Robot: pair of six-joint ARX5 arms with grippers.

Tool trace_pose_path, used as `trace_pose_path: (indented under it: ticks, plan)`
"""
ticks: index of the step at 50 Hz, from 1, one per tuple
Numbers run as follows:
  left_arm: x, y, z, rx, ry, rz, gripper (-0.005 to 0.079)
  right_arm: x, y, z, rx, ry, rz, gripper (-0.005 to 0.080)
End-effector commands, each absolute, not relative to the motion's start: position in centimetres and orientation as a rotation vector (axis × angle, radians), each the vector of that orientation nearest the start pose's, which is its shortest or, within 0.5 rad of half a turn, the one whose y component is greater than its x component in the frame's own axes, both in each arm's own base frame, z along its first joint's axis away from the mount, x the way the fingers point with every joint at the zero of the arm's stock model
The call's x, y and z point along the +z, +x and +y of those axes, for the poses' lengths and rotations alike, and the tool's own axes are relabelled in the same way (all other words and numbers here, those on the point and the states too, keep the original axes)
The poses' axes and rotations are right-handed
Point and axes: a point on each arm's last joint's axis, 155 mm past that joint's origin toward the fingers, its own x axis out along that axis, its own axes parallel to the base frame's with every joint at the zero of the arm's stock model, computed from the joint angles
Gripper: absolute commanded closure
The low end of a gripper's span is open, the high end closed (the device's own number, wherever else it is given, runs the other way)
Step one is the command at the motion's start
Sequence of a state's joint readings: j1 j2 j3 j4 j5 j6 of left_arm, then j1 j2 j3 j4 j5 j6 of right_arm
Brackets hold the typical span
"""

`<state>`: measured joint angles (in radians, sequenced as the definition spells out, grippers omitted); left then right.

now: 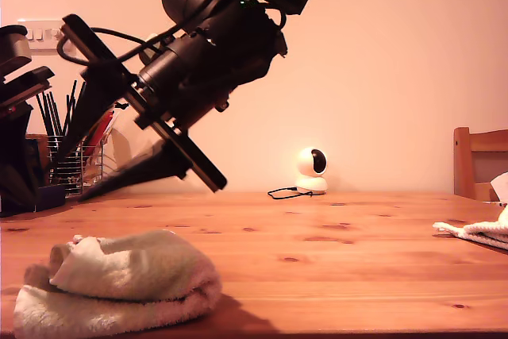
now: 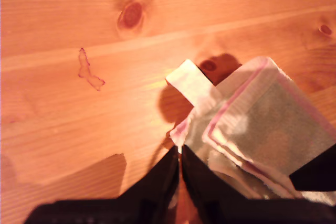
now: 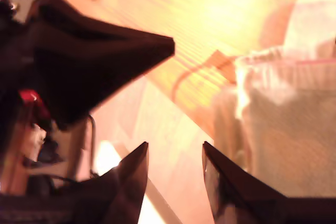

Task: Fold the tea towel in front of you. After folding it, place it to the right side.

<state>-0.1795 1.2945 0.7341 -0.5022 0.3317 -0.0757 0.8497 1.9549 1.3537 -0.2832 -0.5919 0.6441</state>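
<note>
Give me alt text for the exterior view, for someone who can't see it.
A rumpled white towel lies on a wooden table at the exterior view's lower left, with a black robot arm angled above it. A small white camera sits at the table's far edge, and more white cloth lies at the right.

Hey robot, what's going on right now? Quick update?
My first gripper shut, empty, beside the folded tea towel. My second gripper open, empty, above the table. Nothing blocking.
</note>
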Motion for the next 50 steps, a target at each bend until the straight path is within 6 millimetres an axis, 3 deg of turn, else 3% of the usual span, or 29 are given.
trace_pose_path:
  ticks: [1, 4, 11, 18, 38, 50]
  plan:
    - [6.6, 28.7, -11.2, -0.418, -0.155, 1.090, 0.0764, 8.4, 25.1, 43.1, 0.970, 0.347, 1.344, 0.0479]
    - [6.6, 28.6, -11.3, -0.419, -0.155, 1.090, 0.0764, 8.0, 25.3, 42.3, 0.955, 0.331, 1.358, 0.0539]
    - [6.5, 28.6, -11.3, -0.421, -0.156, 1.093, 0.0764, 7.0, 26.0, 40.5, 0.930, 0.272, 1.365, 0.0769]
    - [6.6, 28.6, -11.3, -0.421, -0.156, 1.092, 0.0764, 5.9, 26.3, 39.5, 0.887, 0.201, 1.360, 0.0763]
    - [6.7, 28.8, -11.3, -0.422, -0.156, 1.081, 0.0764, 3.9, 25.9, 40.1, 0.913, 0.184, 1.384, 0.0763]
    - [6.8, 28.8, -11.5, -0.434, -0.162, 1.078, 0.0764, 1.2, 25.0, 40.2, 0.916, 0.178, 1.452, 0.0763]
